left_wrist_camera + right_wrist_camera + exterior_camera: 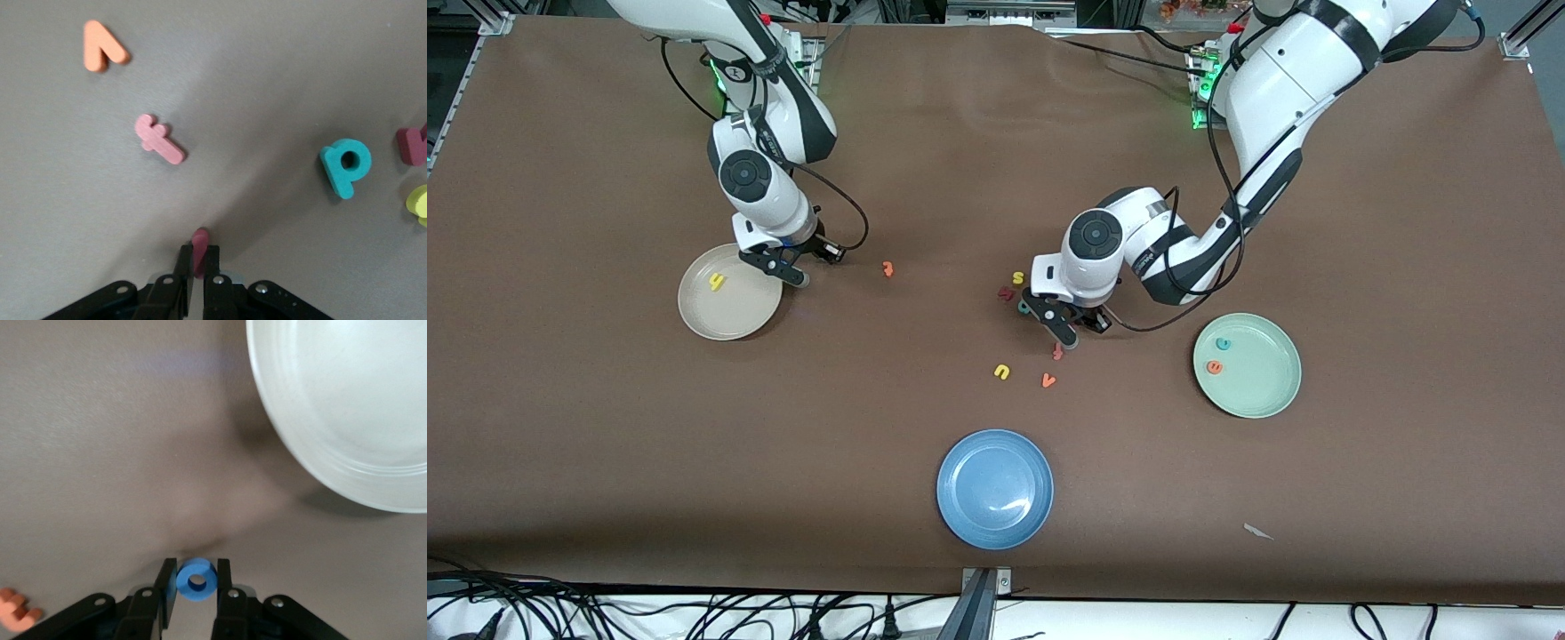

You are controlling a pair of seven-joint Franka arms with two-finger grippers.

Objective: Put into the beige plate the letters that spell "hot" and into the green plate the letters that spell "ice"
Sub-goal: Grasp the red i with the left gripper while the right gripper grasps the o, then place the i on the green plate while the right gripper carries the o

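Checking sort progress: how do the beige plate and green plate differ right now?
The beige plate holds one letter, a yellow h; the green plate holds two, a teal c and an orange e. The beige plate lies toward the right arm's end of the table, the green plate toward the left arm's end. Both are round, shallow and plain.

Beige plate [730, 304]: round, shallow, toward the right arm's end, holding yellow h [715, 282]. Blue ring-shaped o [197, 579]: pinched in the right gripper [197, 581] just beside that plate. Orange t [887, 268]: flat on the table. Green plate [1247, 364]: carrying teal c [1224, 343] and orange e [1215, 366]. Dark red i [199, 250]: apparently upright, clamped in the left gripper [199, 261].
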